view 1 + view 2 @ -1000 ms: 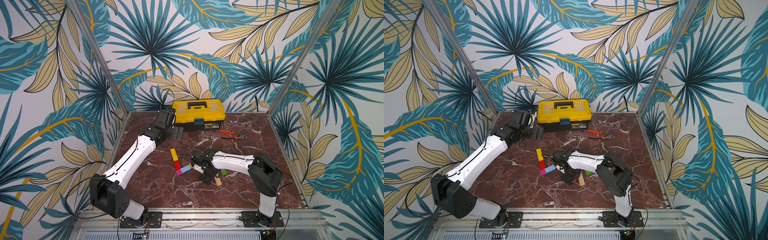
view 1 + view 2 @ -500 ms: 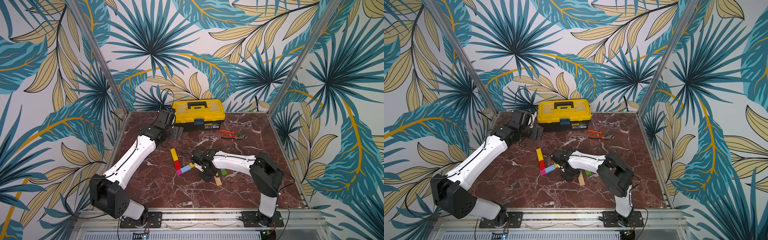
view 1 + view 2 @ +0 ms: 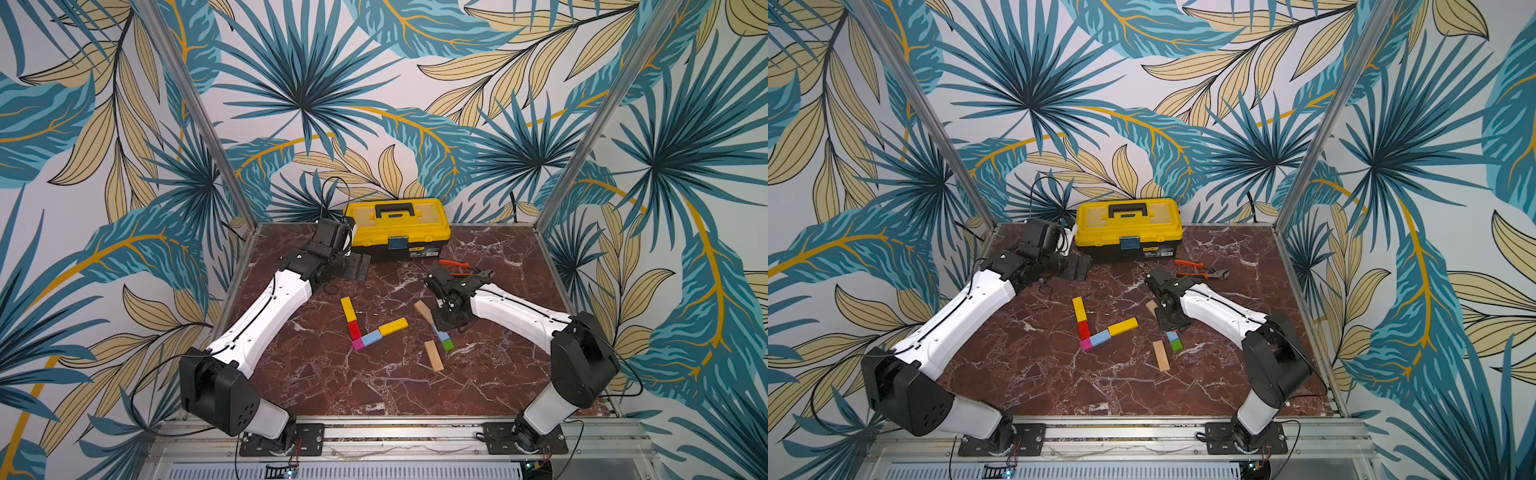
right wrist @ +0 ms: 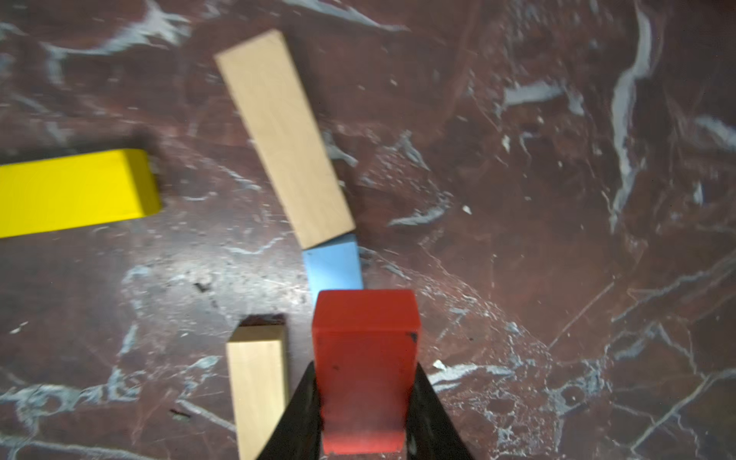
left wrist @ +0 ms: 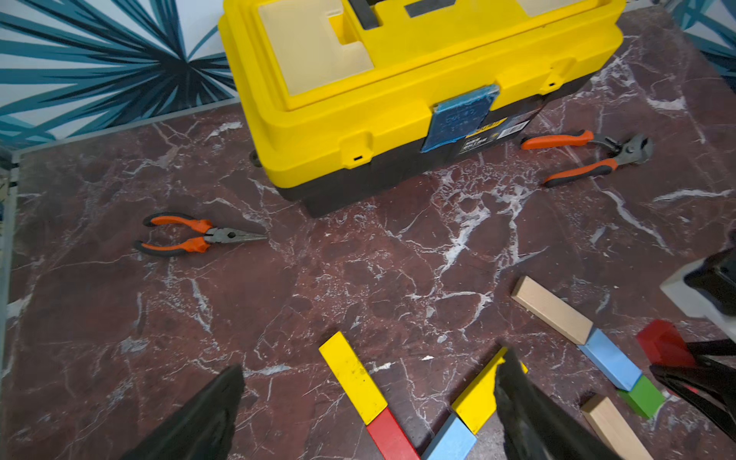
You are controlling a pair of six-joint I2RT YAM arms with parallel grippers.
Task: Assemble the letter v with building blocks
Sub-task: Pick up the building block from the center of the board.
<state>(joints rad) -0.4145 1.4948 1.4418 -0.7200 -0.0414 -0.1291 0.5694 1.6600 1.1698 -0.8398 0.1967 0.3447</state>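
Over the tabletop (image 3: 374,386), the left end effector (image 5: 370,366) stands spread and empty near the toolbox (image 3: 401,230). The right end effector (image 4: 364,398) pinches the held red block (image 4: 364,338). We judge one V finished: yellow bars (image 3: 347,308), placed red block (image 3: 354,329) and blue block (image 3: 372,338) meet at the magenta cube (image 3: 357,344). The second V is half made: tan bar (image 3: 424,311), second blue block (image 3: 439,333) and green cube (image 3: 447,344) touch in line. The held red block and the loose tan bar (image 3: 433,355) are still to be placed.

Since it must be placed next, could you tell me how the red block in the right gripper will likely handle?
The red block looks rigid, with crisp edges, so it likely won't flex in the right gripper. Its flat faces suggest it won't roll. The smooth paint might slip slightly.
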